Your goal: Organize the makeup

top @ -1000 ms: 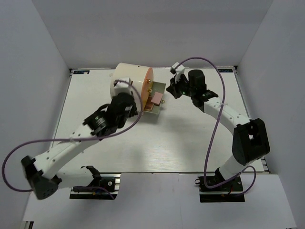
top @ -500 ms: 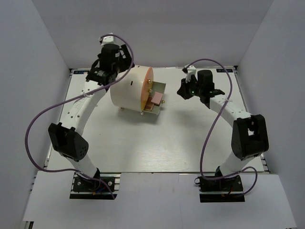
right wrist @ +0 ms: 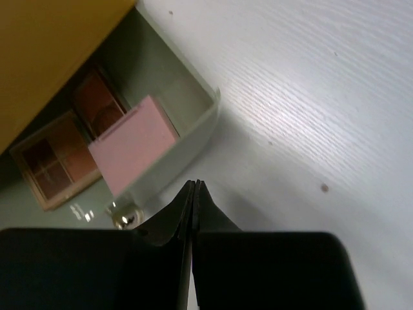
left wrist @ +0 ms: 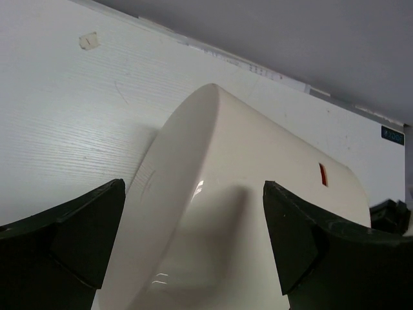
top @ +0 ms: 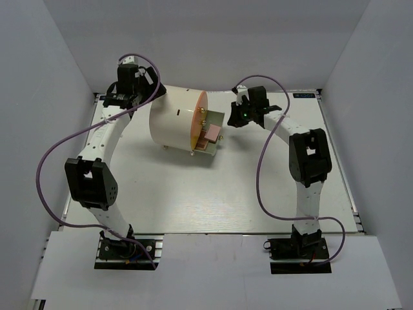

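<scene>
So here's what we've got. The big cream cylinder [top: 173,119] lies on its side toward the far end of the tabletop [top: 213,194]. Its orange front [top: 201,116] faces right, and a pale green drawer [right wrist: 197,123] sticks out of that front. That drawer is where the makeup we can see sits. A pink square [right wrist: 132,152] lies on top, with two brown palettes [right wrist: 48,158] with darker pans under and beside it. We can't make out any other pieces from these angles.

The right hand [right wrist: 195,190] is clenched tight, fingers pressed together with nothing between them. It's just off the drawer's outer corner, with its tip pointing at the drawer wall near the gold knob [right wrist: 126,219]. Whether it touches the drawer, we can't tell. The drawer wall stands between that hand and the pink square.

The left hand [left wrist: 193,226] is released, fingers spread wide and holding nothing. It's up by the far left corner, looking down over the rounded back of the cylinder, which fills the space under the fingers. The cylinder's whole body is between that hand and the drawer. A purple cable [top: 55,152] loops out from the left arm over the tabletop's left edge.
</scene>
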Controlling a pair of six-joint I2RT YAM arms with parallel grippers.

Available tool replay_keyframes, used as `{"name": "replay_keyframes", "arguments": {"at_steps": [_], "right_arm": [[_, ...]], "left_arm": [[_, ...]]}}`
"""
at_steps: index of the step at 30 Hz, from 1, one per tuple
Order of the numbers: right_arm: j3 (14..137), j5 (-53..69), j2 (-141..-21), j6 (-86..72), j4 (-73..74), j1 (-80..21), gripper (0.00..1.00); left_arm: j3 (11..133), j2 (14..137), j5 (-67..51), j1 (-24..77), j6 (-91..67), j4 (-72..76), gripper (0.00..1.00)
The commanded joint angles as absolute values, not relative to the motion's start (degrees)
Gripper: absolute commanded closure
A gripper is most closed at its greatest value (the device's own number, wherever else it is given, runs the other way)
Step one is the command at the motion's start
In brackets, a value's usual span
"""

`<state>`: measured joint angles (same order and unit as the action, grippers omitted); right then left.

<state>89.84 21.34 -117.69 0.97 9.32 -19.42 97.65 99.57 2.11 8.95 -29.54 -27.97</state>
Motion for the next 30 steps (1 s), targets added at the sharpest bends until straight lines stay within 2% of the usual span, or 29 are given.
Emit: {"name": "replay_keyframes", "arguments": {"at_steps": [1,12,24,30], "right_arm": [[96.92,23.81,-121.18,-1.4,11.42,-21.18,1.0],[107.92,27.24,-130.07,-3.69,15.38,-25.22,1.0],[118.55,28.65,-136.67,-5.36,17.4,-27.6,1.0],[118.74,29.27,-136.93,-5.54,16.09,-28.48,1.0]], "left_arm": [[95.28,98.17,-6.14,7.3,-30.06,-24.97,0.03],[90.27,99.22,-16.6,4.58,-29.62,-23.29,0.04],[85.17,98.62,-21.0,4.57,-30.06,-21.1,0.06],[81.92,96.07,-20.74,4.57,-30.23,-20.57,0.06]]}}
